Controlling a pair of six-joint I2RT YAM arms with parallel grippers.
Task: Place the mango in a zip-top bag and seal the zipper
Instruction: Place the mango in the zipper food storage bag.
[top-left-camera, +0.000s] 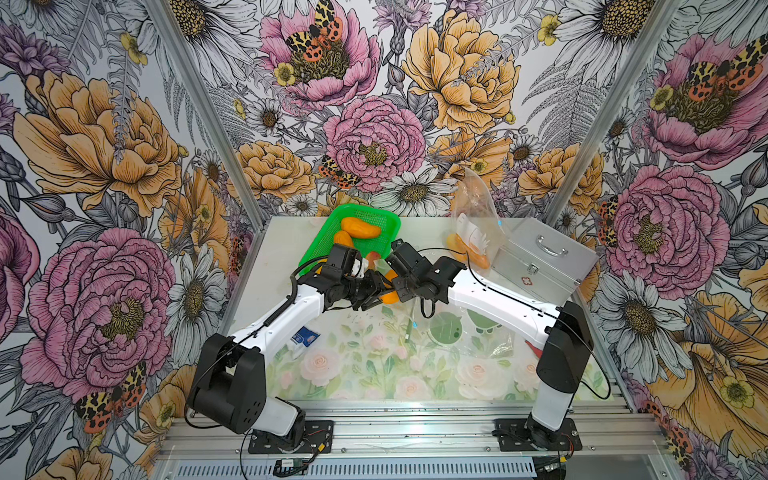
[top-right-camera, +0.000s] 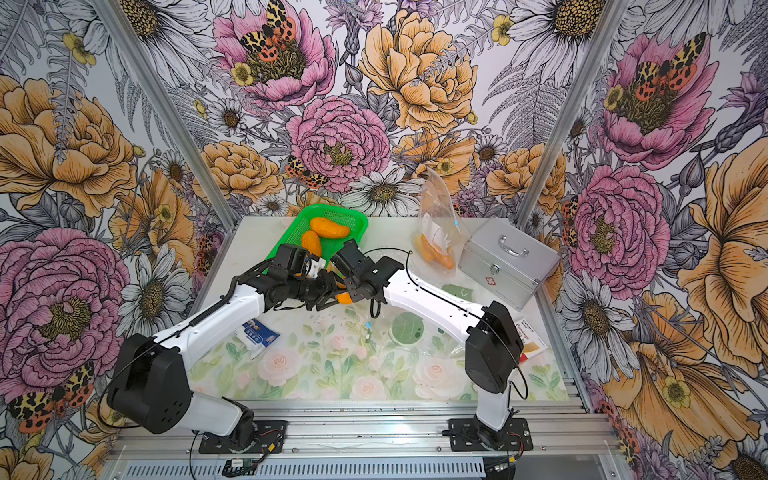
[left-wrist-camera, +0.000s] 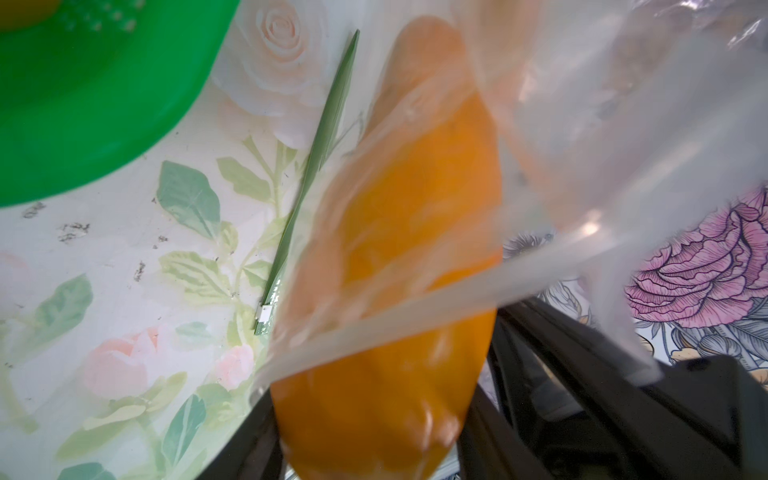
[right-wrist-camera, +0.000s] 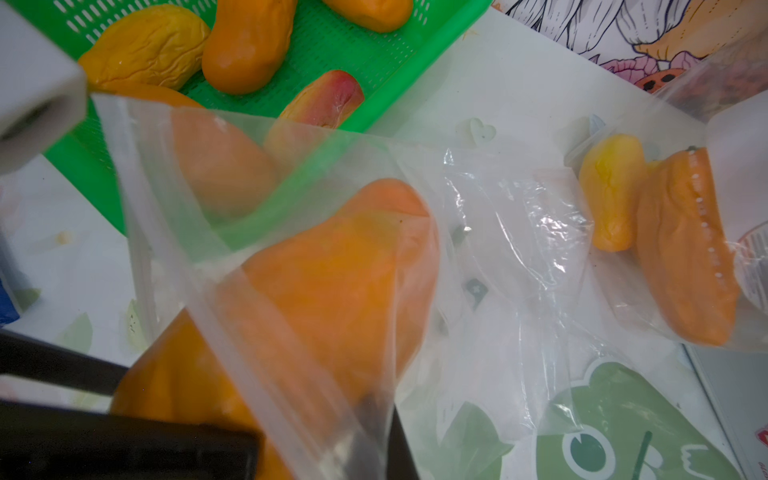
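Note:
An orange mango (left-wrist-camera: 399, 291) sits between the black fingers of my left gripper (left-wrist-camera: 370, 436), which is shut on it. The fruit's far end pokes into the mouth of a clear zip-top bag (left-wrist-camera: 582, 145). My right gripper (right-wrist-camera: 374, 449) is shut on that bag's (right-wrist-camera: 498, 249) zipper rim and holds it up off the table, with the mango (right-wrist-camera: 332, 282) showing through the plastic. In both top views the two grippers (top-left-camera: 370, 295) (top-left-camera: 399, 286) meet at mid-table with the mango (top-left-camera: 390, 296) (top-right-camera: 343, 297) between them, and the arms hide most of the held bag.
A green basket (top-left-camera: 322, 241) with several more mangoes stands just behind the grippers. A filled bag (top-left-camera: 473, 232) leans on a metal case (top-left-camera: 544, 257) at the back right. A frog-print bag (top-left-camera: 446, 328), a blue packet (top-left-camera: 305, 336) and a bandage box (top-right-camera: 530, 338) lie on the mat.

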